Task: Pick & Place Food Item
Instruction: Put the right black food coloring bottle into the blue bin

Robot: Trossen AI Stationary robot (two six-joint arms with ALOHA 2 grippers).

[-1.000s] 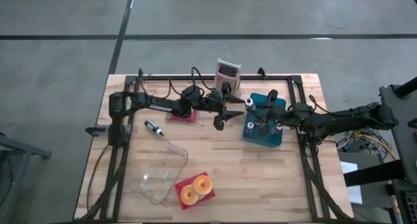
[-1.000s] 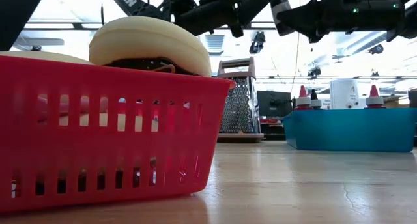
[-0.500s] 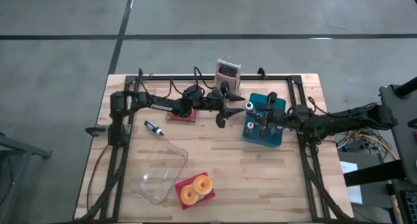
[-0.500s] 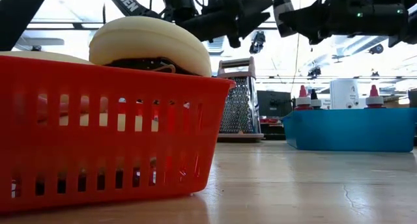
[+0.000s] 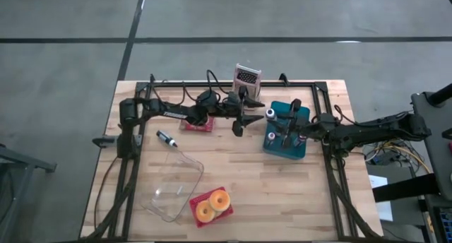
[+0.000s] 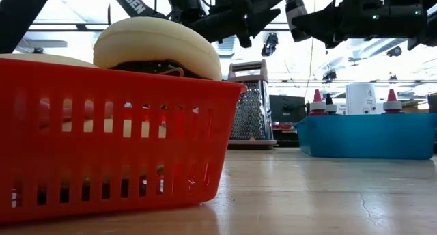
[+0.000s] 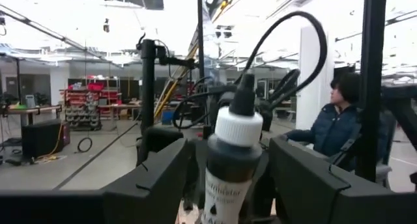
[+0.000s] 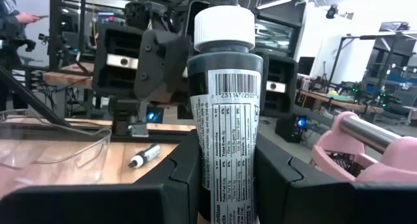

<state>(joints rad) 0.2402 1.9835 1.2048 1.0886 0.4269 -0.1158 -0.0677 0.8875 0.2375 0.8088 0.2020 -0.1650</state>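
While the red slotted plastic basket (image 5: 220, 213) near the tabletop's (image 5: 282, 193) front edge carries two pale yellow filled buns (image 5: 205, 210), the clear plastic tub (image 5: 173, 190) lies just beside it. You also have a blue plastic bin (image 5: 296, 150) to the right of centre holding several small bottles; the low view shows red and dark nozzles rising above its rim.

From above you see a small dark bottle lying down, a small red tray (image 5: 200, 127) under the left arm and a metal box grater (image 5: 247, 78) at the back. Only the wrist views show the grip clearly. The left wrist view also catches a seated person in a dark jacket (image 7: 329, 129) in the room beyond.

Your right gripper (image 8: 225, 185), raised beside the bin, has its fingers (image 8: 176, 185) pressed against both sides of a dark squeeze bottle (image 8: 225, 120) with a white cap and a barcode label. Your left gripper (image 5: 242, 120) faces it at mid-table with its fingers (image 7: 163, 178) part open on either side of that bottle; you cannot tell whether they touch it.
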